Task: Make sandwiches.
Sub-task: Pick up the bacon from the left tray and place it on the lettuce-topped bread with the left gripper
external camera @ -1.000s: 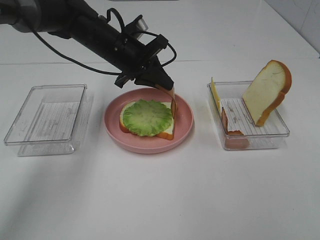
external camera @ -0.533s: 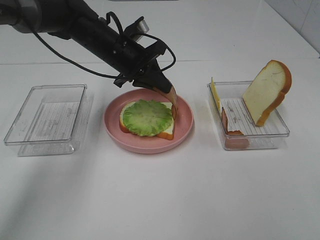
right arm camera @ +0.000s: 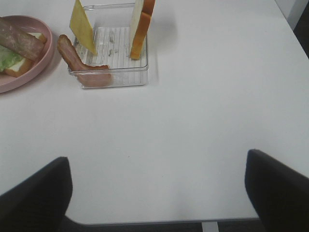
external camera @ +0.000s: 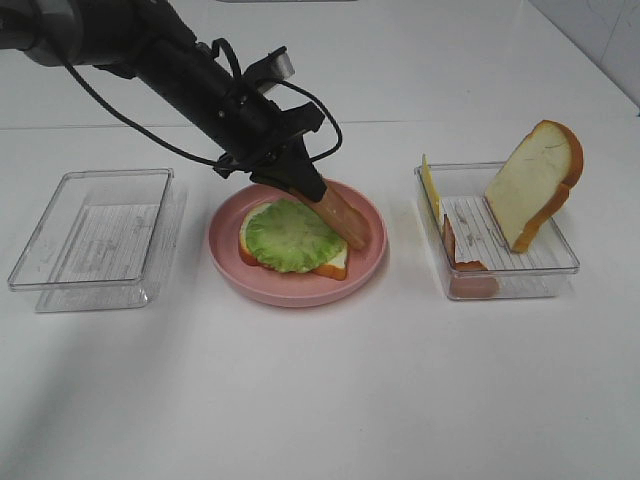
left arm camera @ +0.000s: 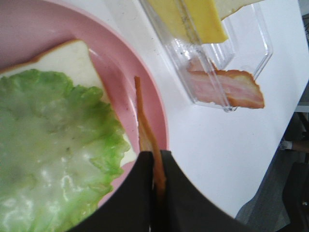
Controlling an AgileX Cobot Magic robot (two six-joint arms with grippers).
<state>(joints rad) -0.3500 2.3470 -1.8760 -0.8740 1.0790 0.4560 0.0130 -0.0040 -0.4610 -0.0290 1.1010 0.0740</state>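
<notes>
The high camera looks down over the whole table point(external camera: 320, 400). The left wrist camera sits close behind the left fingers point(left arm camera: 186, 203), facing past their tips onto the pink plate point(left arm camera: 29, 24) and a clear tray point(left arm camera: 170, 58) just beyond. The right wrist camera stands well back, looking out between the right fingers point(right arm camera: 36, 193) toward that same tray and plate rim.

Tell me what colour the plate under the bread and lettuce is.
Pink, plain with no pattern. The plate shows best in the exterior high view.
</notes>
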